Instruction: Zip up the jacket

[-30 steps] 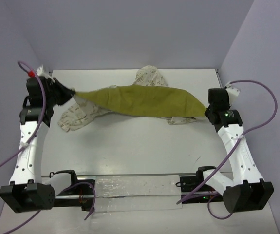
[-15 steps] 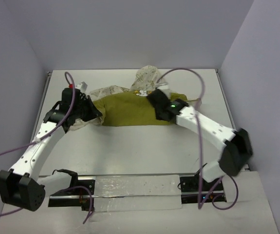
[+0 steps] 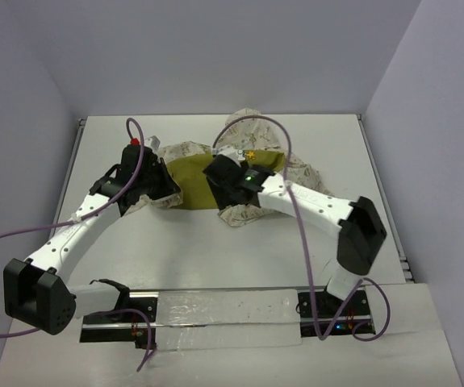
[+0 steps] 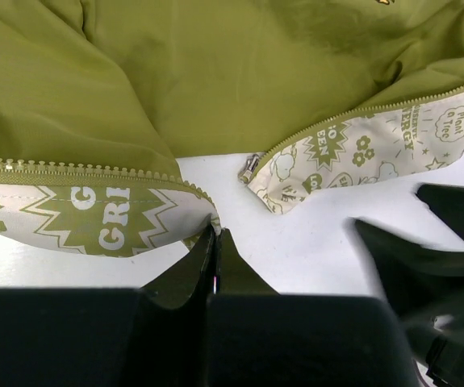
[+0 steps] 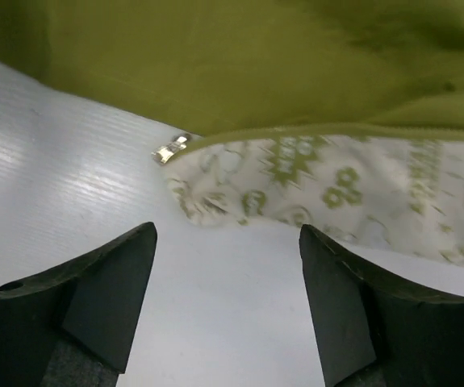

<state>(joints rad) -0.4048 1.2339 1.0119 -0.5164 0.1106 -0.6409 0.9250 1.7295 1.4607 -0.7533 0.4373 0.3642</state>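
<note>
Change since a second ago: both arms have swung inward. The jacket point(image 3: 191, 171), which was stretched between them across the table point(image 3: 215, 258), now lies bunched at the far middle, and the right gripper point(image 3: 214, 173) has let go of it.
Top view, jacket: I see a crumpled heap with the olive lining up. Cream printed fabric shows around its edges, and a white patch with a yellow star sits at its far side.
Top view, left gripper point(image 3: 167, 193): it sits at the heap's near left edge, against the fabric.
Top view, right gripper: it is over the heap's middle, pointing left, near the left one.
Left wrist, grip: the left gripper point(image 4: 213, 238) is closed tight, and I see a cream hem corner of the jacket point(image 4: 215, 81) pinched at its tips.
Left wrist, zipper: the zipper teeth point(image 4: 70, 171) run along both open edges. The edges lie apart, with bare table point(image 4: 296, 242) between them.
Right wrist, grip: the right gripper point(image 5: 225, 266) stands wide and holds nothing, with white table point(image 5: 54, 161) between its fingers point(image 5: 110, 282).
Right wrist, jacket: a cream corner of the jacket point(image 5: 336, 181) lies just beyond the fingertips, and a metal zipper end point(image 5: 171, 150) sits at its left tip.
</note>
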